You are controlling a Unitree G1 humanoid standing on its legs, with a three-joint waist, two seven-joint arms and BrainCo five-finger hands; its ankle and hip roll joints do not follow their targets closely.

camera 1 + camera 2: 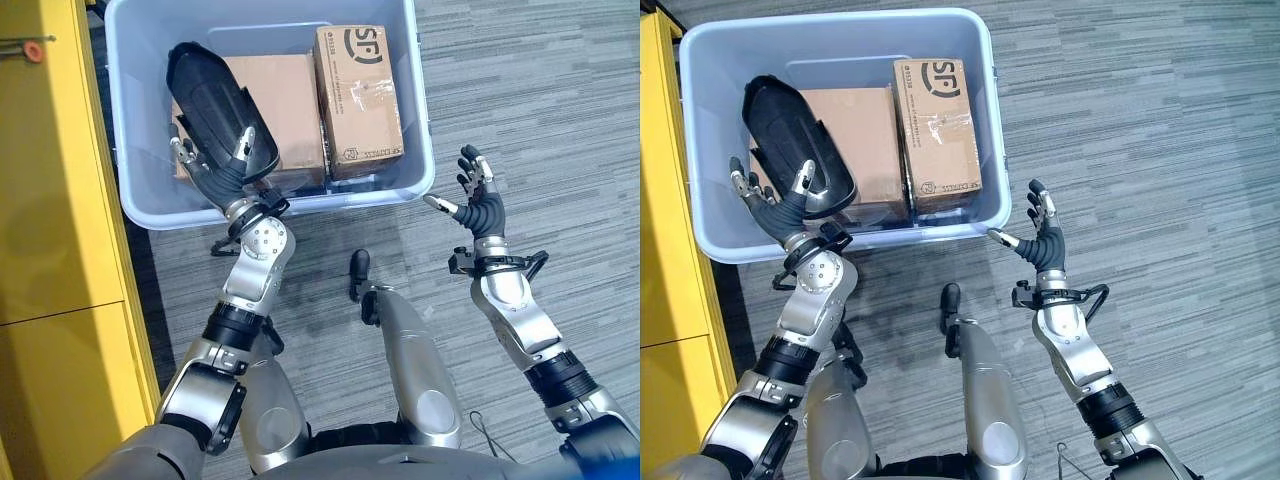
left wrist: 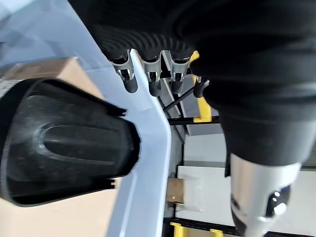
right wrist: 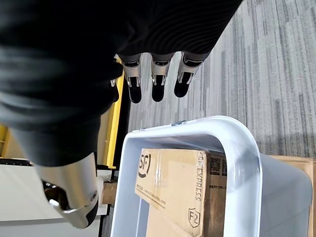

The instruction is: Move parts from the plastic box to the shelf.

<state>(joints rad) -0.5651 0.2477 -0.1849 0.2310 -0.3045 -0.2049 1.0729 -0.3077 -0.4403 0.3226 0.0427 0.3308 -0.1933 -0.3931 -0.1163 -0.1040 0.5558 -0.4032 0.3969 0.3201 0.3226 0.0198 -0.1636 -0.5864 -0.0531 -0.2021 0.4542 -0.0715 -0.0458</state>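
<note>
A pale blue plastic box [image 1: 425, 120] stands on the carpet in front of me. A black ribbed plastic part [image 1: 215, 95] leans in its left side, with two cardboard boxes beside it, a wide one [image 1: 285, 105] and a narrow upright one [image 1: 357, 85]. My left hand [image 1: 215, 168] reaches over the box's near rim with its palm above the black part's lower end; its fingers [image 2: 150, 74] are straight and its thumb is spread, so it is open. My right hand [image 1: 478, 200] hovers open over the carpet just off the box's near right corner [image 3: 237, 148].
A yellow shelf unit [image 1: 50, 200] runs along the left, close to the box's left wall. Grey striped carpet [image 1: 540, 90] stretches out to the right of the box and in front of it.
</note>
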